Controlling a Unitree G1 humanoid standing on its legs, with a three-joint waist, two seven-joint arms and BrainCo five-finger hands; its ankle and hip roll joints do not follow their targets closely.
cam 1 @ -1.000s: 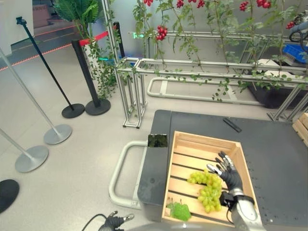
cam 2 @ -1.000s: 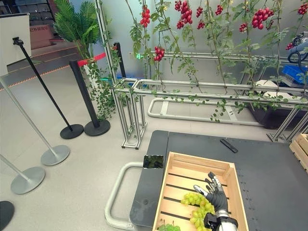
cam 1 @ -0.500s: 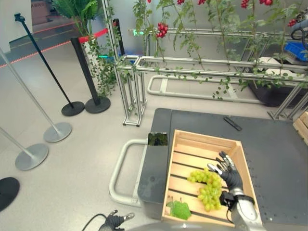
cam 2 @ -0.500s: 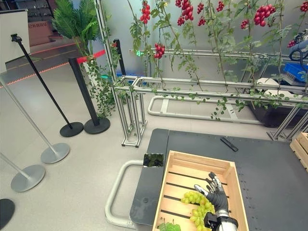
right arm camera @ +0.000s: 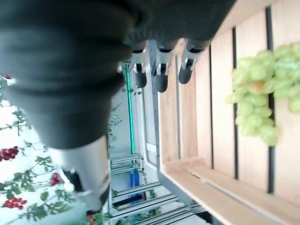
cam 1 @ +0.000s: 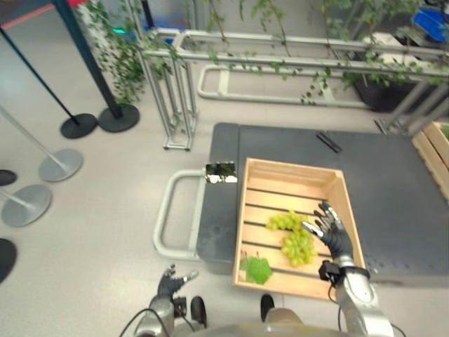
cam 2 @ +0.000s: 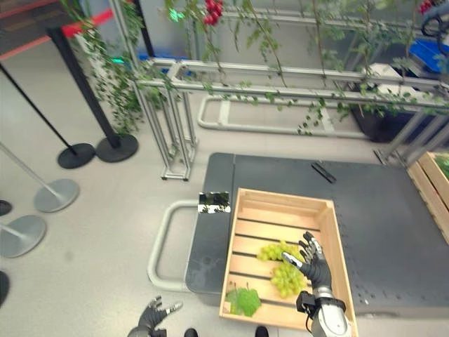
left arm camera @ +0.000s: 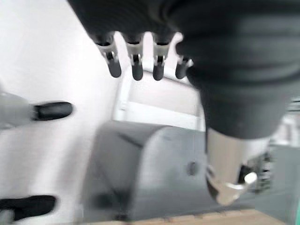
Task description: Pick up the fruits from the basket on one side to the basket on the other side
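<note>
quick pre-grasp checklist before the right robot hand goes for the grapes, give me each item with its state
1. Grapes reachable: ok. The green grapes lie on the slats of the wooden crate, uncovered.
2. Right robot hand ready: ok. Fingers straight, holding nothing, beside the grapes near the crate's right wall.
3. Contact with the grapes: none. The fingertips are well clear of the bunch.
4. Loose green leaf: ok. It lies near the crate's front left corner, apart from the hand.
5. Left robot hand: ok. Open, low beside the table, away from the crate.
6. Target crate: cannot tell. Just its edge shows at the table's far right.
</note>
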